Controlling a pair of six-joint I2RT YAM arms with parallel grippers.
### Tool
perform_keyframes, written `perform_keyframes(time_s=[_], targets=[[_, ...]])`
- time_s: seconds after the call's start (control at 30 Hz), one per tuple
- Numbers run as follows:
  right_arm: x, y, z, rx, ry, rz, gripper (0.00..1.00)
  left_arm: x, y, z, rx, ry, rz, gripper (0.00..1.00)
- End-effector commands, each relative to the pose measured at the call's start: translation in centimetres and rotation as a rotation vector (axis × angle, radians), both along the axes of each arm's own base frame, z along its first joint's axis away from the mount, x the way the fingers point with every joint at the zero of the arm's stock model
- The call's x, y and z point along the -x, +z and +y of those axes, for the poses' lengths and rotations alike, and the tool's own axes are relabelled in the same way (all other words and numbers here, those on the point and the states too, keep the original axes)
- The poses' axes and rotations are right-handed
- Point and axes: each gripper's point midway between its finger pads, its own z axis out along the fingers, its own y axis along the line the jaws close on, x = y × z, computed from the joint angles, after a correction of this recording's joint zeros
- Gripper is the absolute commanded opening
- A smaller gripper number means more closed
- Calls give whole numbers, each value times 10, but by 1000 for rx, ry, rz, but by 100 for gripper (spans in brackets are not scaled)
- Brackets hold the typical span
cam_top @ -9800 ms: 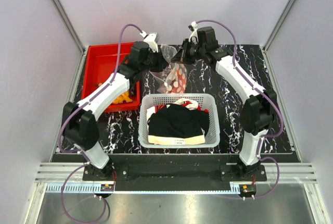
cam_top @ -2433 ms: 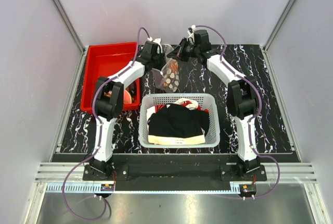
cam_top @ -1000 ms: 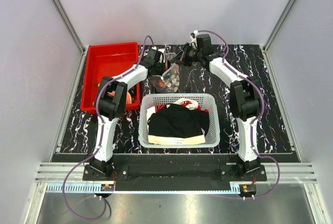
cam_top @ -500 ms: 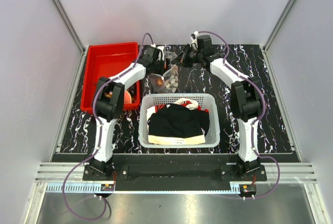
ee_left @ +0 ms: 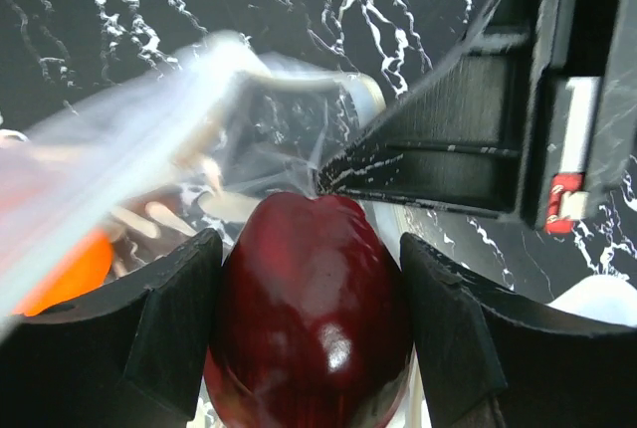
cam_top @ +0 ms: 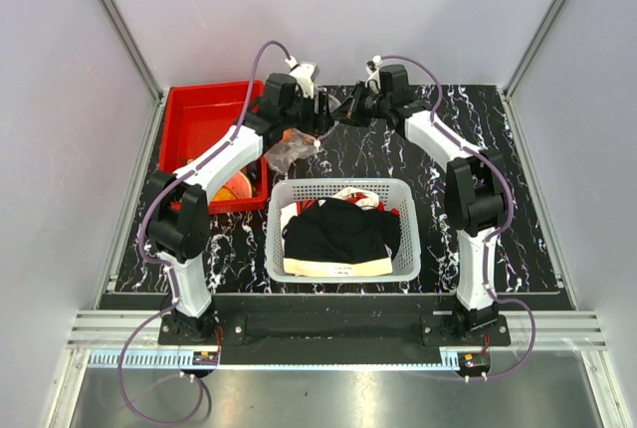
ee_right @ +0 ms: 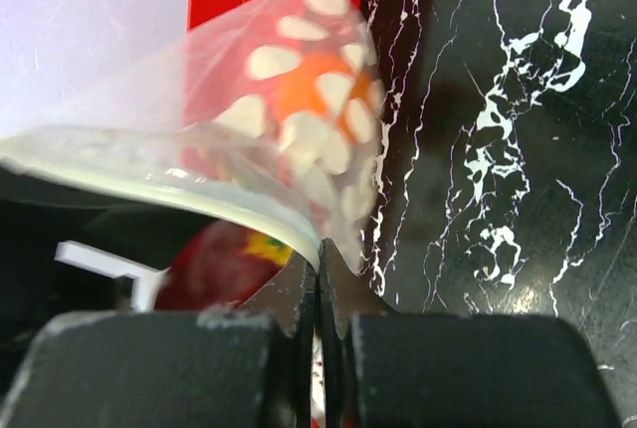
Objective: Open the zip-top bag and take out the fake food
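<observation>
My left gripper [ee_left: 310, 254] is shut on a glossy dark red fruit [ee_left: 311, 319], a piece of the fake food, held just outside the zip-top bag's mouth. The clear zip-top bag [ee_right: 284, 114] hangs from my right gripper [ee_right: 319, 267], which is shut on the zip strip at one corner. Pale round discs [ee_right: 299, 134] and an orange fruit show through the plastic. In the top view both grippers meet at the back of the table, left [cam_top: 317, 113] and right [cam_top: 346, 112], with the bag [cam_top: 286, 154] sagging below them.
A red bin [cam_top: 204, 114] stands at the back left with an orange toy piece [cam_top: 233, 187] in it. A white mesh basket [cam_top: 343, 189] of black and white clothes sits just in front of the bag. The tabletop is black marble pattern.
My left gripper has lifted up and to the right out of the bag with the dark red fruit in it. The bag has swung left beneath it. The right gripper stays clamped.
</observation>
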Motion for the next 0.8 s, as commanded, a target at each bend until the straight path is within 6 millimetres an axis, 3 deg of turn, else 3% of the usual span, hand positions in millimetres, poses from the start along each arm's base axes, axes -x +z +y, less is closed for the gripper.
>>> perform_keyframes(time_s=[0.0, 0.13, 0.33, 0.37, 0.5, 0.63, 0.67, 0.73, 0.77], targets=[[3, 41, -10, 9, -9, -112, 0, -1, 52, -12, 110, -76, -199, 0], [7, 37, -13, 35, -1, -124, 0, -2, 80, -16, 238, -87, -174, 0], [13, 28, -17, 64, 7, -127, 0, -12, 105, -12, 577, -61, -9, 0], [15, 27, -16, 63, 16, -123, 0, -15, 118, -12, 633, -74, -45, 0], [20, 23, -15, 63, 24, -114, 0, -19, 125, -14, 785, -95, 19, 0], [19, 29, -16, 64, 15, -126, 0, -11, 142, -22, 901, -186, 14, 0], [17, 28, -17, 65, 7, -123, 0, -7, 154, -23, 927, -228, -33, 0], [13, 31, -19, 75, -19, -126, 0, 7, 156, -27, 963, -314, -15, 0], [12, 31, -21, 78, -26, -121, 0, 15, 169, -26, 993, -374, -72, 0]])
